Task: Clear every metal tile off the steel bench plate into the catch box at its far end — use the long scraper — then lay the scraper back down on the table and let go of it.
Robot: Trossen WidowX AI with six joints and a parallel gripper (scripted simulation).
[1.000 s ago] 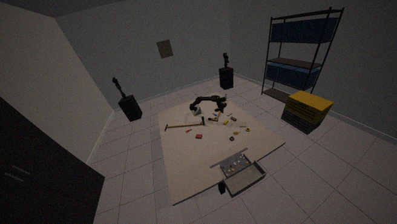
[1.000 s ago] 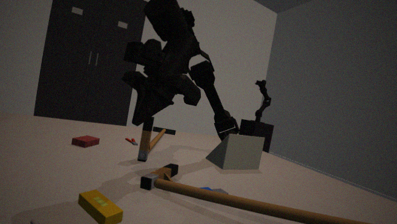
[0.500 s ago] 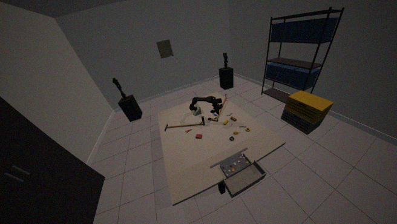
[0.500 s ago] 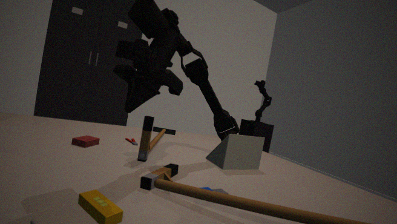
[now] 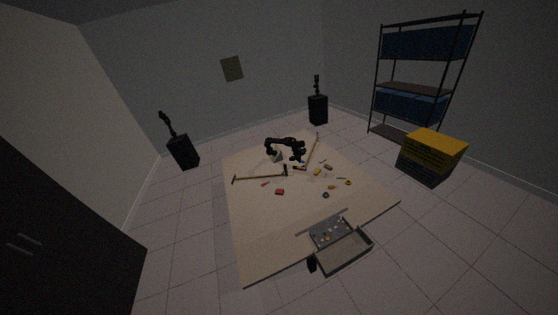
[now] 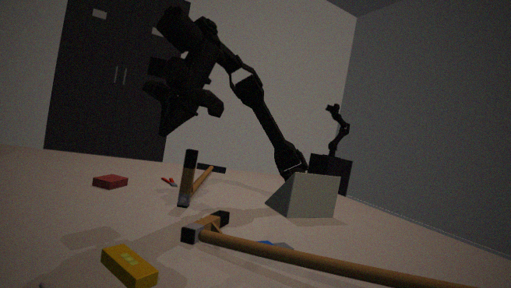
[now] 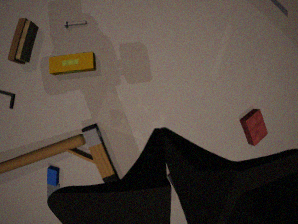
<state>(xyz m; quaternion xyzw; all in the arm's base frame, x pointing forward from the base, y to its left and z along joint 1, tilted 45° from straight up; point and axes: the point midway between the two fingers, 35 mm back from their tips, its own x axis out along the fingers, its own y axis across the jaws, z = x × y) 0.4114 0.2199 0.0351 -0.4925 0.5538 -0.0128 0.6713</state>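
My gripper [image 5: 294, 159] [image 6: 163, 133] [image 7: 160, 133] is shut and empty, raised above the table. A long-handled tool with a wide dark blade [image 5: 259, 175] [image 6: 202, 180] lies to its left in the top view, its block-shaped grip standing up. A second long-handled tool [image 5: 311, 154] [image 6: 311, 258] [image 7: 45, 152] lies on the other side, with a small hooked end. Which is the long scraper I cannot tell for certain. The steel bench plate [image 5: 329, 222] at the table's front edge carries several small tiles [image 5: 327, 238]. The catch box [image 5: 350, 261] adjoins it beyond the edge; no tiles are discernible inside.
A grey rail [image 5: 321, 222] runs along the plate's side towards the arm. A red block [image 5: 279, 191] [image 6: 110, 182] [image 7: 254, 127], a yellow block [image 5: 317, 172] [image 6: 128, 265] [image 7: 72, 62] and red pliers [image 5: 264, 184] lie about. A pale wedge [image 5: 277, 157] [image 6: 313, 195] stands by the arm's base.
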